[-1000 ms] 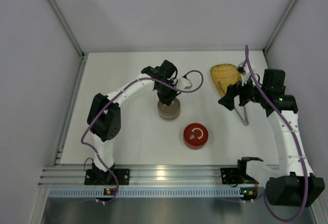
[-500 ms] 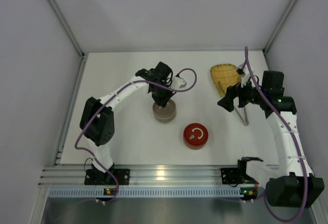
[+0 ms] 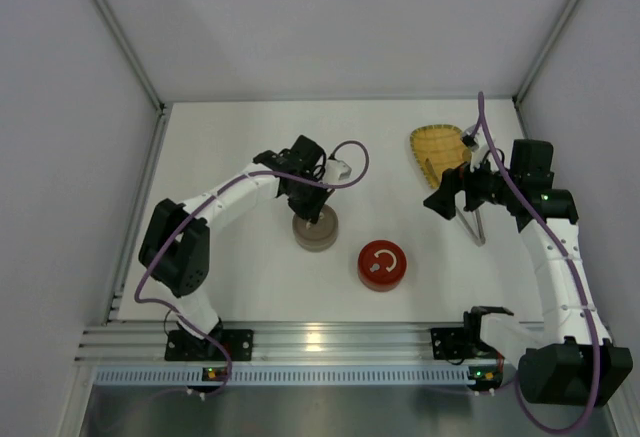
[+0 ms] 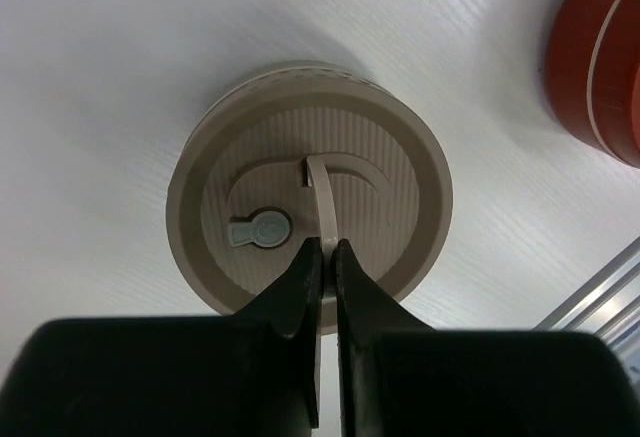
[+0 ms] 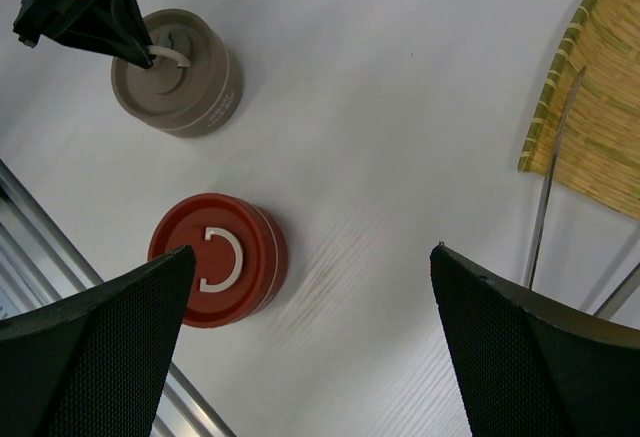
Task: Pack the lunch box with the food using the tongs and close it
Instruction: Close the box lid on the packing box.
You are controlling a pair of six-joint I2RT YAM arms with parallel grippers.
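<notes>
Opening: your left gripper pinches beige tin's handle; right gripper gapes empty; lift squarely, tongs at three o'clock

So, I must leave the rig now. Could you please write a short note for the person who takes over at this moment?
Left tool: shut on the loop handle of the beige tin, whose lid is on.
Right tool: open and empty, above the table, between the red tin and the tongs.
Tongs: untouched, one end lying on the woven tray.
Red tin: lid on.
Food: cannot be made out in these views.
Done: nothing is packed.
Left: open the tin, pick up the tongs, move the food in, close the lid.
</notes>
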